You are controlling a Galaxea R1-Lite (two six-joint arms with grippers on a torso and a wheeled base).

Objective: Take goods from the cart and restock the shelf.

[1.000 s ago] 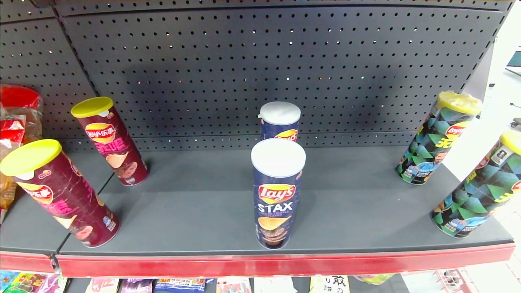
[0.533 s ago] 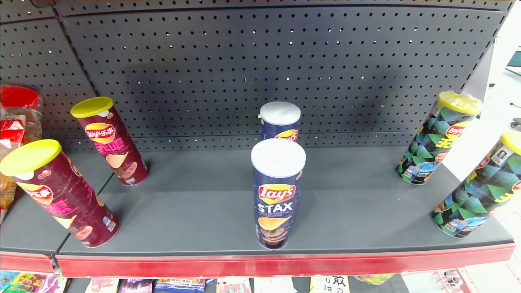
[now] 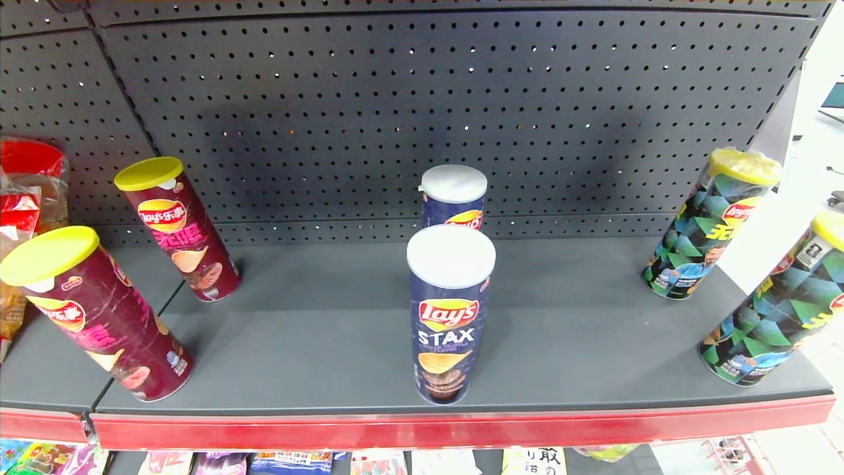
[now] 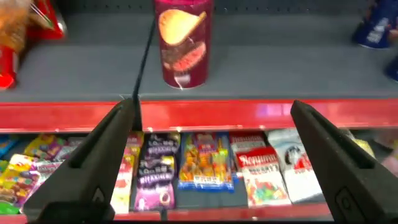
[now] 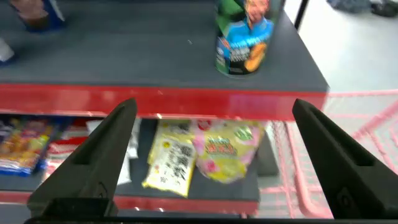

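We see the shelf (image 3: 330, 343), a dark grey board with a red front edge (image 3: 422, 429) and a perforated back panel (image 3: 395, 99), carrying six upright tubes of crisps in three pairs; each pair stands one tube behind the other. At the middle the front blue can (image 3: 450, 316) stands near the red edge, with the rear blue can (image 3: 453, 198) right behind it by the back panel. On the left the front maroon can (image 3: 99, 316) and the rear maroon can (image 3: 178, 227) both wear yellow lids. On the right stand the rear patterned can (image 3: 712, 224) and the front patterned can (image 3: 771, 310), green and black with yellow lids; the front one stands at the shelf's right end. The three pairs are well apart from one another.

In its wrist view the left gripper (image 4: 212, 109) hangs in front of the red edge, below shelf level, its fingers spread wide with nothing between them; a maroon can stands on the shelf beyond it. The right gripper (image 5: 214, 104) sits likewise before the edge, fingers wide apart and empty, with a patterned can beyond it near the shelf's end.

Red snack bags (image 3: 26, 198) fill the far left; coloured packets (image 4: 205, 168) line the shelf below; a pink wire frame (image 5: 348, 155) shows beside the shelf end.
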